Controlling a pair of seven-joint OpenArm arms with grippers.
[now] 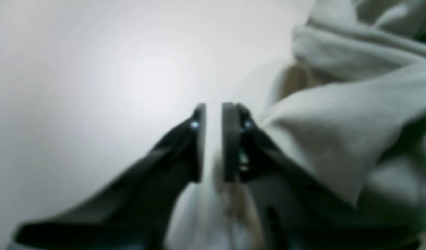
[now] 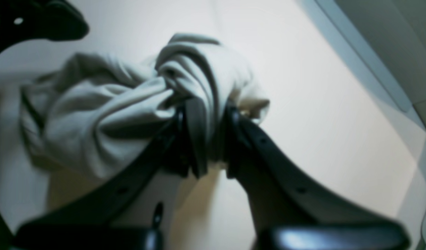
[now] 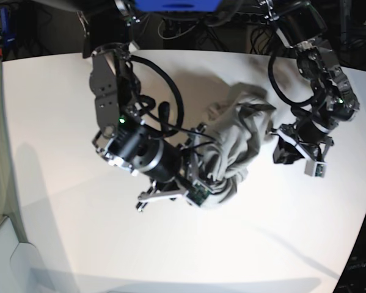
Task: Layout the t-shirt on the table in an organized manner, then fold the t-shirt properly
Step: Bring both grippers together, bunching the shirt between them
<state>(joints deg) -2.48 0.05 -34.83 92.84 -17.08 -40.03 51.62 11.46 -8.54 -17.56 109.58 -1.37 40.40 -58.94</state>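
The t-shirt [image 3: 234,143] hung bunched and wrinkled above the middle of the white surface [image 3: 60,232]. The right end effector [image 2: 206,139] was clamped on a thick fold of the cloth, the fabric pinched between its dark fingers [image 2: 233,132]. The left end effector [image 1: 213,139] stood just beside the cloth with its two pads slightly apart, a narrow gap of bare surface showing between them and no cloth inside.
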